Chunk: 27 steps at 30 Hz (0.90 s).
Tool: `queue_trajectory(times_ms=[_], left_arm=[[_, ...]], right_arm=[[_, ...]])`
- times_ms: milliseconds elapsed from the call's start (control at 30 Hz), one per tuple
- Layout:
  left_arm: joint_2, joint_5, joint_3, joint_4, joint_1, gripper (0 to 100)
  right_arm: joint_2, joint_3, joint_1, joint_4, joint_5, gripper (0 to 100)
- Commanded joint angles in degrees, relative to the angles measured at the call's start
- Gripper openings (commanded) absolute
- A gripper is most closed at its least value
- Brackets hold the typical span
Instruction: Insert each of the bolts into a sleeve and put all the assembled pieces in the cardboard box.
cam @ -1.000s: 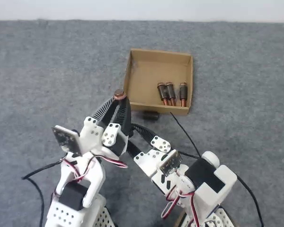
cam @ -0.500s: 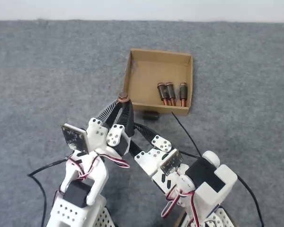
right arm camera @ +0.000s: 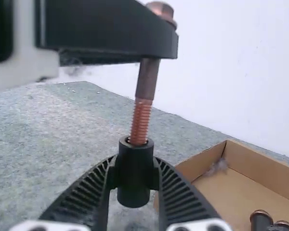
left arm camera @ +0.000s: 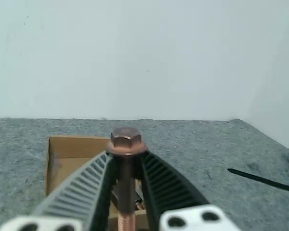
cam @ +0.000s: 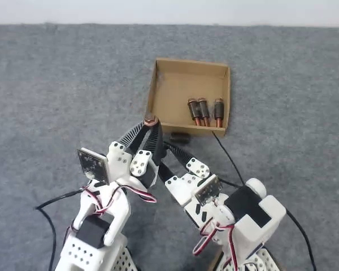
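Bolt [right arm camera: 143,101], coppery, hex-headed, sits threaded tip down in black cylindrical sleeve [right arm camera: 134,169].

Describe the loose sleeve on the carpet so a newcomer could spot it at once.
Find the cardboard box on the grey carpet. Just outside its wall nearest the arms lies a short black sleeve on its side. Unlike the three pieces inside the box, it shows no copper bolt.

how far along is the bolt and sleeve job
Done: three assembled pieces lie in the cardboard box. In hand: the left gripper holds a bolt upright, its threaded tip in the sleeve clamped in the right gripper. Left: seat it, box it; a spare sleeve lies on the carpet beside the box.
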Motion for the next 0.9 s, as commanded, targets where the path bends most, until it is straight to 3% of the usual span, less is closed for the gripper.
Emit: queue_trajectory(times_ms=[0,567,767,867], left_arm=[[-1.14,-0.35,-0.75,-0.09,0.88,1],[-1.14,-0.62,-0.92,8.53,1.23,1],[-1.14,-7.03,-0.92,16.53,8.0,1],[-1.14,-7.3,-1.01,16.62,7.91,1]], right_arm=[[-3.47,-0.53,1.89,-1.36,0.53,0.6],[-3.47,-0.88,3.03,-1.36,0.7,0.6],[-3.47,-0.88,3.03,-1.36,0.7,0.6],[-3.47,-0.88,3.03,-1.36,0.79,0.6]])
